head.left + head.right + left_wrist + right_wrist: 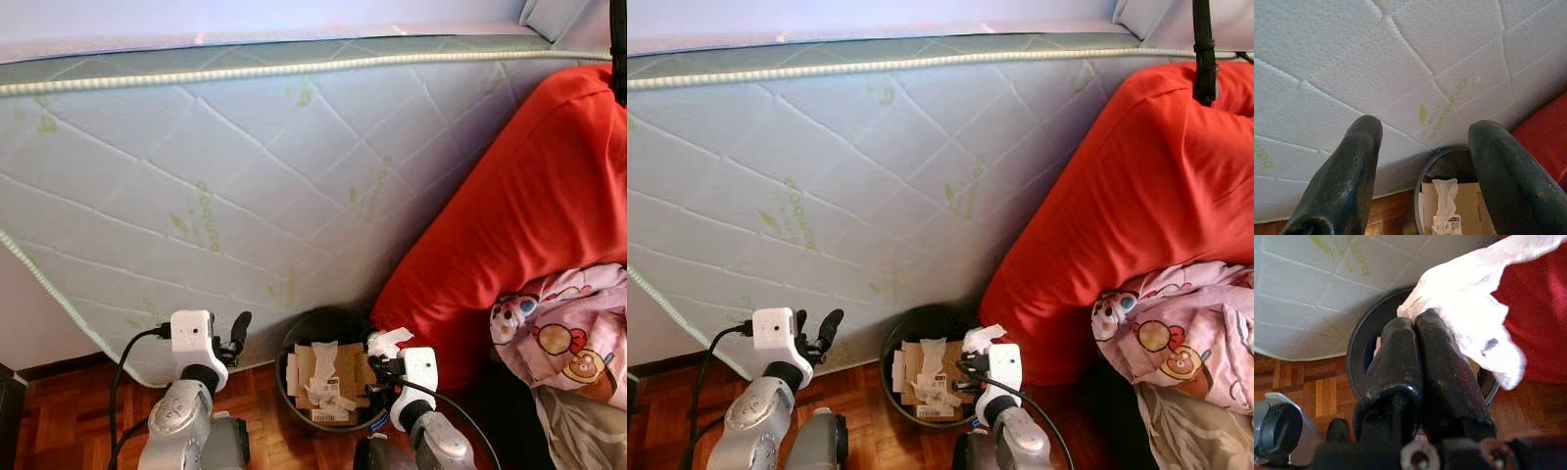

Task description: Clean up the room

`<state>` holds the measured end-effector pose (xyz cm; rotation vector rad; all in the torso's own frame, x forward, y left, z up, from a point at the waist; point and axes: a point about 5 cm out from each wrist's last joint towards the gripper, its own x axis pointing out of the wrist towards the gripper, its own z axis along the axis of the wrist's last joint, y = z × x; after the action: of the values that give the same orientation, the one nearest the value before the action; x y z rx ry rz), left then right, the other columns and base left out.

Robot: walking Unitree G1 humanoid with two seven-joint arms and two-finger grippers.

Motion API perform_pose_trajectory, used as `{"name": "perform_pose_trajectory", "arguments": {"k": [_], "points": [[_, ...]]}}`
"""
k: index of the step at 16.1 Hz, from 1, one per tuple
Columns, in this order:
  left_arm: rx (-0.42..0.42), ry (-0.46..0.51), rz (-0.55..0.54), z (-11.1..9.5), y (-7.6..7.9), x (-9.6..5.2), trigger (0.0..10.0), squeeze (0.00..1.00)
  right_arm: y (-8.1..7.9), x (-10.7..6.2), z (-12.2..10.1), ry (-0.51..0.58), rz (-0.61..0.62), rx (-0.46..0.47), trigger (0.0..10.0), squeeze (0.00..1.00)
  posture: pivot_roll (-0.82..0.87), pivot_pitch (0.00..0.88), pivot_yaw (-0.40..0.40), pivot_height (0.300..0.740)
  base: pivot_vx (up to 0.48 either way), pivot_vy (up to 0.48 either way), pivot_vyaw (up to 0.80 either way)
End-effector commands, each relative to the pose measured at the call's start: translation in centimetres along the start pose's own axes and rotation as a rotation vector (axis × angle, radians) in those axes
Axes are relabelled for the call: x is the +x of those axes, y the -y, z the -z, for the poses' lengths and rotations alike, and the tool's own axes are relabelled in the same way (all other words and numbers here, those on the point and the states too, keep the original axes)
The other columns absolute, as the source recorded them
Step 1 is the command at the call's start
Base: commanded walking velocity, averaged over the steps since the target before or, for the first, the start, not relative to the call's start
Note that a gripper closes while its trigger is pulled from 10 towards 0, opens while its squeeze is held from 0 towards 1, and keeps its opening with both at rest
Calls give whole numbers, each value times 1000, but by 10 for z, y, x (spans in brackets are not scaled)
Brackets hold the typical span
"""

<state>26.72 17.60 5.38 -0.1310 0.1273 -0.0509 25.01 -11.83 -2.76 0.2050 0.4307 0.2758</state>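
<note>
Low in the frame, the right gripper point(380, 354) pinches a crumpled tissue point(389, 341) over the black bin's point(294, 333) right rim (cardboard inside); left gripper point(233, 333) spread, empty.

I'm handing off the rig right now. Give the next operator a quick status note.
Right gripper: shut on a crumpled white tissue, held over the right rim of the black bin.
Left gripper: open, empty, raised near the mattress, left of the bin.
Bin stands on the wood floor against the mattress, beside the red cushion; it already holds cardboard and paper scraps.
Left to do: release the tissue into the bin, then probably look for further litter. A patterned blanket lies to the right.
</note>
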Motion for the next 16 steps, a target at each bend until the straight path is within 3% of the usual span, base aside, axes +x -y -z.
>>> {"name": "perform_pose_trajectory", "arguments": {"k": [1,9,12,16], "points": [[3,-7,3,1,2,-3,10000,0,-1,-2,6,-33,-6,-17,10000,0,89,172,-107,646,274,0,0],[10,-14,11,0,2,-8,10000,0,5,1,3,-63,33,-15,10000,0,108,211,-96,646,297,0,0],[14,-10,16,-4,2,-9,10000,0,17,9,-14,-55,67,-18,10000,0,125,232,-96,646,289,0,0],[13,-2,7,-7,2,-20,10000,0,28,23,-47,-48,128,-50,10000,0,163,283,-106,646,0,0,0]]}}
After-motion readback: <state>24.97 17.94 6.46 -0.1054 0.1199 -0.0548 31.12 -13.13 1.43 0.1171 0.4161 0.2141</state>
